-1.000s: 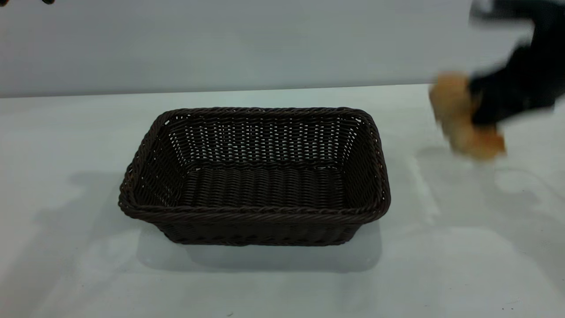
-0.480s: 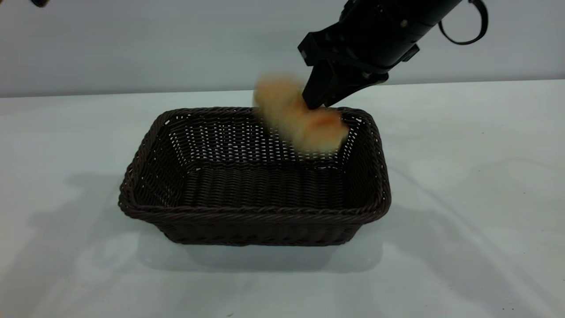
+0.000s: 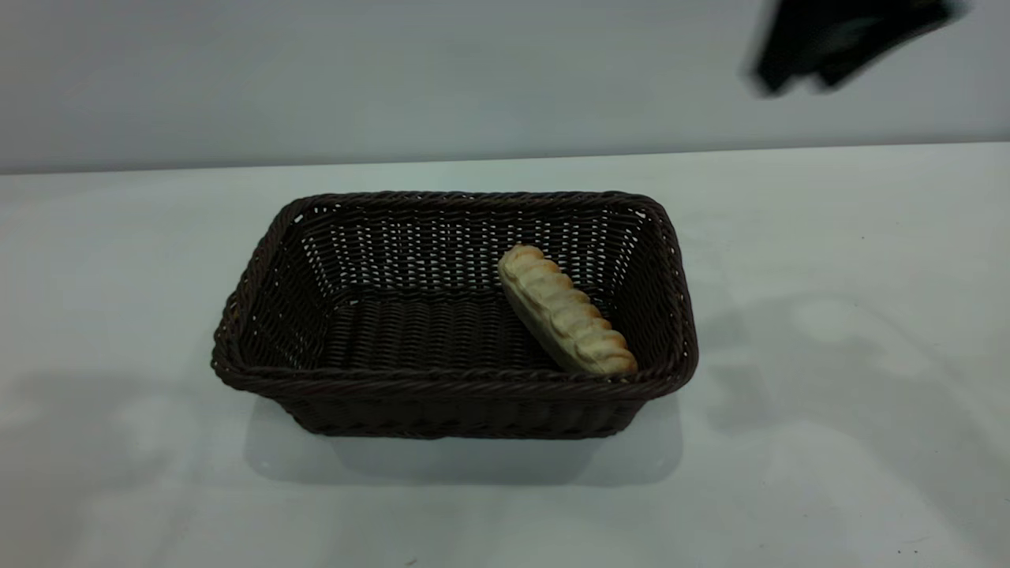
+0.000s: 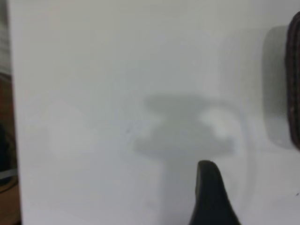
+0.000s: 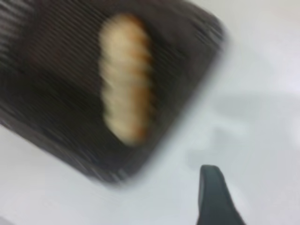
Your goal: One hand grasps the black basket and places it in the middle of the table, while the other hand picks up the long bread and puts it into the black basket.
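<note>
The black basket (image 3: 454,384) stands in the middle of the table (image 3: 828,410). The long bread (image 3: 566,312) lies loose inside it, aslant against the right end. My right gripper (image 3: 777,75) is a blur high at the back right, away from the basket and empty. Its wrist view shows one finger (image 5: 212,187) over bare table, with the basket (image 5: 51,108) and the bread (image 5: 126,103) beyond. My left gripper is out of the exterior view. Its wrist view shows one finger (image 4: 210,187) above the table, with the basket's edge (image 4: 295,84) off to one side.
The table's far edge meets a plain grey wall (image 3: 394,79). In the left wrist view the table's side edge (image 4: 10,140) shows, with darker floor beyond. Bare white tabletop lies on every side of the basket.
The right gripper carried the bread from the right over the basket, let it go, and pulled back up to the right. The bread now rests in the basket. The basket has not moved.
</note>
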You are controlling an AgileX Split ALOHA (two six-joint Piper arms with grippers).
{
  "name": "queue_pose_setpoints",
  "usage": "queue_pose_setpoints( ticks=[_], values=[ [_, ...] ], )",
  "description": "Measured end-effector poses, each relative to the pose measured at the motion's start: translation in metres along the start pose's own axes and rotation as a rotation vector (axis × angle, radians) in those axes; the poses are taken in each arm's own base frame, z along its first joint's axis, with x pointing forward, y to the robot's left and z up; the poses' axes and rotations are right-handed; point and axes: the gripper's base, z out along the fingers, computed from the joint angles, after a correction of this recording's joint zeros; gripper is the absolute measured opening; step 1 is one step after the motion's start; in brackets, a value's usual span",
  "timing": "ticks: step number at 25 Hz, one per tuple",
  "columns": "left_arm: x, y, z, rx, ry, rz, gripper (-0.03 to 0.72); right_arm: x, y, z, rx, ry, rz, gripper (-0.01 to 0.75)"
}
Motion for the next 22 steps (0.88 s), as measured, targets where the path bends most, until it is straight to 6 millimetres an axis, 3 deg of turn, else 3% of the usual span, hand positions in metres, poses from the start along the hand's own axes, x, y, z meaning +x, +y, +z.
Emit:
queue_pose_setpoints(
  ticks=[4,7,10,17,22],
  values=[
    [0.037,0.009,-0.018,-0.012,-0.031,-0.009,0.532,0.019,0.002,-0.06,0.146,0.067,0.029,0.409],
    [0.071,0.015,-0.03,-0.005,-0.074,-0.038,0.532,0.038,0.013,-0.106,0.179,0.02,0.039,0.407],
    [0.106,0.022,-0.043,0.003,-0.134,-0.069,0.532,0.071,0.027,-0.144,0.19,-0.051,0.043,0.407],
    [0.178,0.035,-0.067,0.021,-0.281,-0.116,0.532,0.165,0.05,-0.176,0.181,-0.159,0.056,0.407],
    [0.223,0.039,-0.066,0.031,-0.361,-0.141,0.532,0.218,0.061,-0.177,0.158,-0.239,0.056,0.407]
  ],
)
